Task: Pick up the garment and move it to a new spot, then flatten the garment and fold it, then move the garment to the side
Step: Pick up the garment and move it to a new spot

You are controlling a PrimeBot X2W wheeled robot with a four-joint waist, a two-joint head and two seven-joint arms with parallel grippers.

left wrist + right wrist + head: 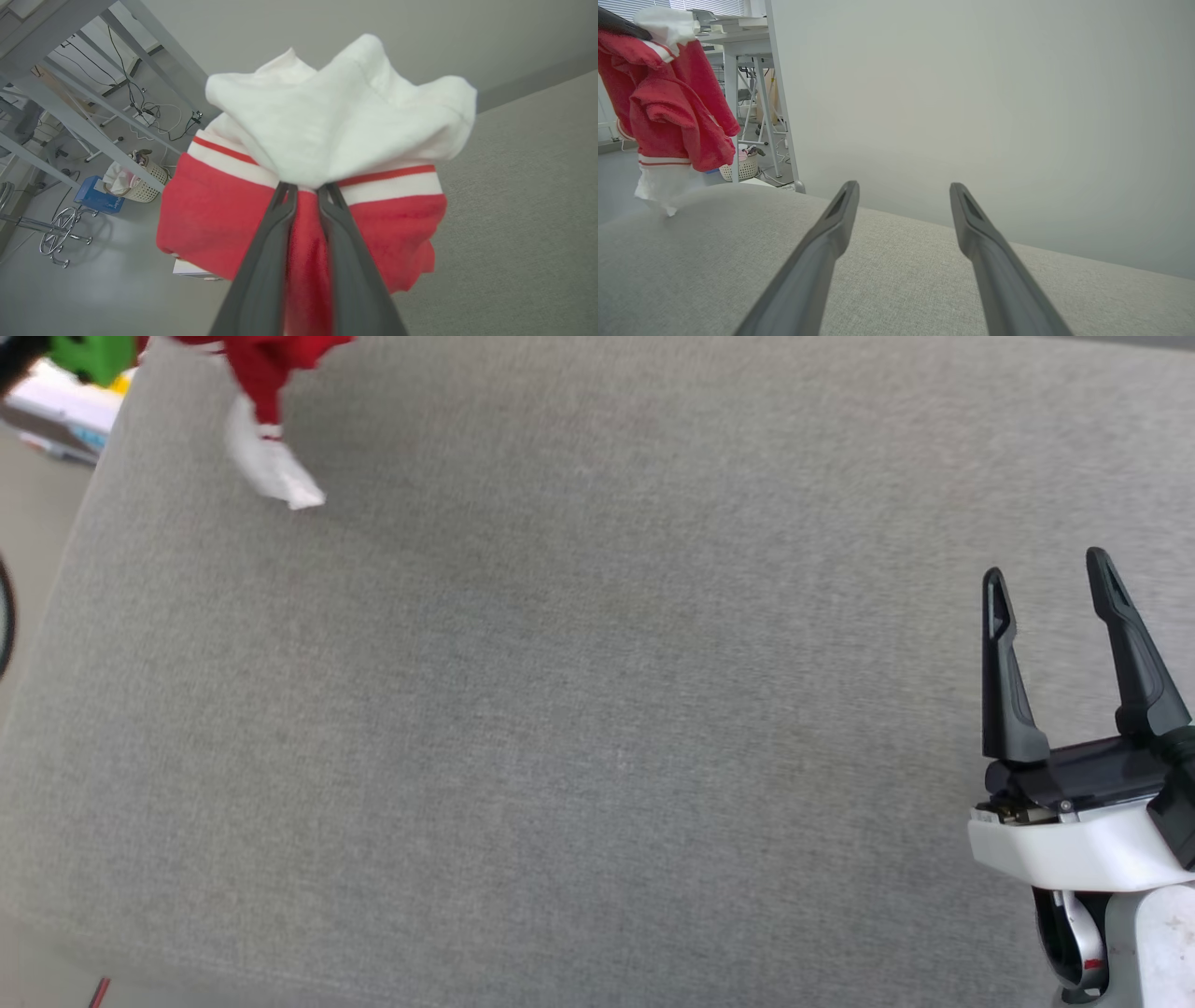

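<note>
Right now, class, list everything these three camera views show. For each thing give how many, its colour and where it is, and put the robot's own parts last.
garment: one, red with a white sleeve and striped trim, hanging from the left claw over the far left of the padded surface
padded surface: one, grey, spread out before the robot
basket: one, cream, on the floor beyond the surface
box: one, blue, on the floor beside the basket
green object: one, at the head view's top left corner, cut off by the edge
left claw: one, dark fingers, shut on the garment
right claw: one, dark fingers, open and holding nothing, over the surface's right side
</note>
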